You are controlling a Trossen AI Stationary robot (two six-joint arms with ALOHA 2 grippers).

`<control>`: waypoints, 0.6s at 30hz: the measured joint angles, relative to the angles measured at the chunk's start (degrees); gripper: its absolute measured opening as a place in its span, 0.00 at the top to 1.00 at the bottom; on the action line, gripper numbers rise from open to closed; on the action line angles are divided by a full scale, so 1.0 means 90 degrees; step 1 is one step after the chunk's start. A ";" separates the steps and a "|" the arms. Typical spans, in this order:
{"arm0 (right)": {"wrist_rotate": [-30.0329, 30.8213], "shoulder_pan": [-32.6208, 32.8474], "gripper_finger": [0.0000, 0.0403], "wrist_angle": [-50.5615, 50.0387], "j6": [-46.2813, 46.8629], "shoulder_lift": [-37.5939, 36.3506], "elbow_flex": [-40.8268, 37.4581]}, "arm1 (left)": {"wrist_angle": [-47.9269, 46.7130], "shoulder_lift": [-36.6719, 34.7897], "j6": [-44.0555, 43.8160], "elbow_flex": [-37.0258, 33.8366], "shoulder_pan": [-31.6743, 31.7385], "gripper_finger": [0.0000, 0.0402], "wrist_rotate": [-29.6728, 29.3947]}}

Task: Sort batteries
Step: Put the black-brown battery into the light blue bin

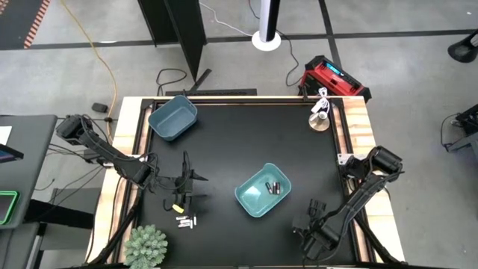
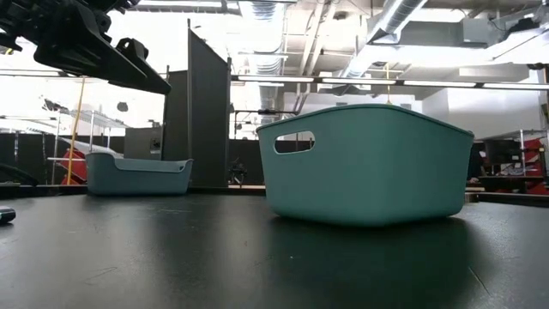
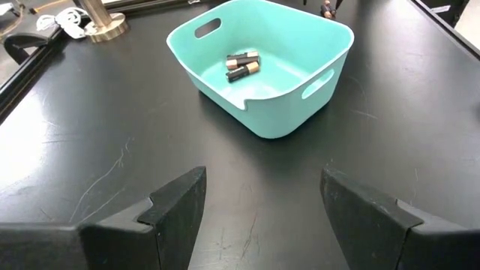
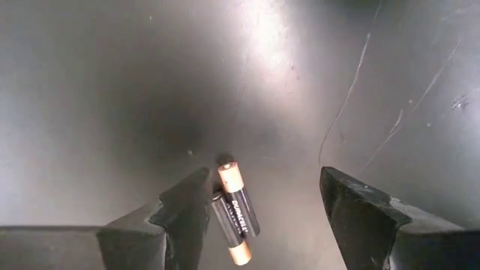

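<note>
Two dark batteries with copper ends (image 4: 238, 210) lie on the black table between the open fingers of my right gripper (image 4: 262, 195), close to one finger. Whether that finger touches them I cannot tell. This gripper (image 1: 308, 223) points down near the table's near right part. A teal bin (image 1: 263, 191) at mid-table holds a few dark batteries (image 3: 242, 65). My left gripper (image 3: 262, 195) is open and empty, left of that bin (image 3: 277, 120) and facing it. Small white batteries (image 1: 186, 222) lie on the table near the left gripper (image 1: 187, 187).
A second blue bin (image 1: 172, 117) stands at the far left corner. A metal disc with a white cord (image 1: 320, 119) sits at the far right corner. A spiky green plant (image 1: 146, 246) is at the near left edge. A small yellow piece (image 1: 178, 208) lies by the white batteries.
</note>
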 joint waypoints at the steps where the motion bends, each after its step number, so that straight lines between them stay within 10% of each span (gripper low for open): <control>1: -0.0029 0.0000 0.34 0.0005 -0.0016 0.0000 -0.0004 | 0.0000 0.0000 0.0002 0.0000 0.0001 0.36 0.0000; 18: -0.0103 -0.0004 0.34 0.0515 -0.0377 -0.0002 -0.0342 | -0.0002 0.0000 0.0002 0.0000 0.0001 0.36 0.0000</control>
